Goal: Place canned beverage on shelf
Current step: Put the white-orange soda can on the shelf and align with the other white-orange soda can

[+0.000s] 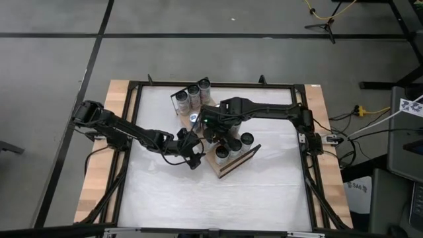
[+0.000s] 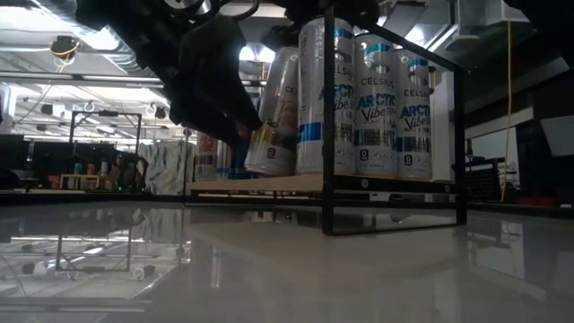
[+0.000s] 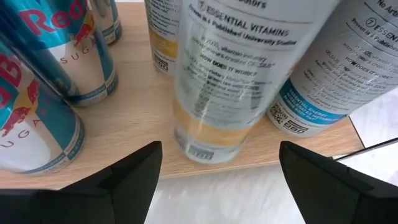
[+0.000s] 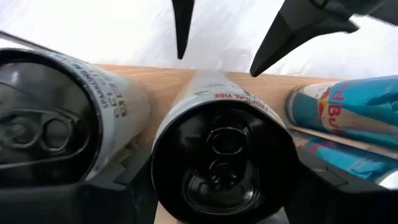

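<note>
"Wooden item first: where does the long light-brown board shelf with black wire end rails (image 1: 215, 162) stand?"

"Mid-table, set at an angle. Tall white cans with blue lettering (image 2: 377, 99) stand upright on it, with blue-and-silver slim cans (image 3: 37, 93) alongside. Three more cans (image 1: 192, 94) stand grouped at its far end."

"And the beverage being placed?"

"The slim pale can with small print and a yellow band near its base (image 3: 230, 81) is tilted. Its lower end is at the board's front edge, and its top leans toward the upright white cans. I cannot tell whether the base bears on the wood."

"Grippers?"

"The right gripper (image 1: 210, 129) is closed around that can near its upper end, one finger on each side. The left gripper (image 1: 192, 151) sits low, just in front of the can's base. Its fingers are spread wide on either side of it and do not touch it."

"Progress?"

"In my judgement, late but unfinished. The can has reached the shelf but is neither upright nor released. What remains is to stand it square beside its neighbours, let go, and draw both arms clear without knocking the row."
</note>
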`<state>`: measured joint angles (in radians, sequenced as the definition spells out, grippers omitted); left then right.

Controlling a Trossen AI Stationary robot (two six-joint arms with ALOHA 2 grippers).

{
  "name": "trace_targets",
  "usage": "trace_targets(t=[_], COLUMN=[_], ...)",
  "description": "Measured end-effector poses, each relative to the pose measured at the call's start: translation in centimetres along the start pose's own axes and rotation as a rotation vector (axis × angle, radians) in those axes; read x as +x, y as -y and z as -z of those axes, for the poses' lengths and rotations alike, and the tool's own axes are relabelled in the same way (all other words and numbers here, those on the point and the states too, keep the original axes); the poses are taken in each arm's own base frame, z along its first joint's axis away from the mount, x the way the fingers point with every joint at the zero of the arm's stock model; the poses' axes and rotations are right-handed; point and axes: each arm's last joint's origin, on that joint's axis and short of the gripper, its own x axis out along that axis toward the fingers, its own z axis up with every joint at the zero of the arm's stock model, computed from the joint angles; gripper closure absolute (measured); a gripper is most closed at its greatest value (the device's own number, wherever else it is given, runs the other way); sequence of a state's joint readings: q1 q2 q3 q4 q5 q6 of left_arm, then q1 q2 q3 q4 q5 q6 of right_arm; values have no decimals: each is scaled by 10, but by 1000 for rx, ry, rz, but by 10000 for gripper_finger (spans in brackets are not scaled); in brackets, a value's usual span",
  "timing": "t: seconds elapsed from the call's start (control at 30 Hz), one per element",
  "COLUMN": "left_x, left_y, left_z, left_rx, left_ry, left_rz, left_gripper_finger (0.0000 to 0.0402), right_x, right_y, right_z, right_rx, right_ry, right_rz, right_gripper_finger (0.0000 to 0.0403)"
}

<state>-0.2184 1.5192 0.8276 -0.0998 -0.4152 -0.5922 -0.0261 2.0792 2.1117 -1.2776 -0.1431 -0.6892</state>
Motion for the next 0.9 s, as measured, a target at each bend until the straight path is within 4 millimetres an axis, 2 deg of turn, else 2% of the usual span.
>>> trace_targets(t=[0.67,0.77,0.9], left_x=[0,0,0], left_y=[0,0,0], left_z=[-1,-1,-1], left_rx=[-2,-2,-2], left_ry=[10,11,13], left_rz=[-9,-9,-13], left_gripper_finger=[84,84,84], right_x=[0,0,0], right_y=[1,1,1], right_z=[-1,-1,-1], right_rx=[1,2,1], right_ry=[8,8,10], right_rz=[8,8,10], right_gripper_finger=[156,141,98])
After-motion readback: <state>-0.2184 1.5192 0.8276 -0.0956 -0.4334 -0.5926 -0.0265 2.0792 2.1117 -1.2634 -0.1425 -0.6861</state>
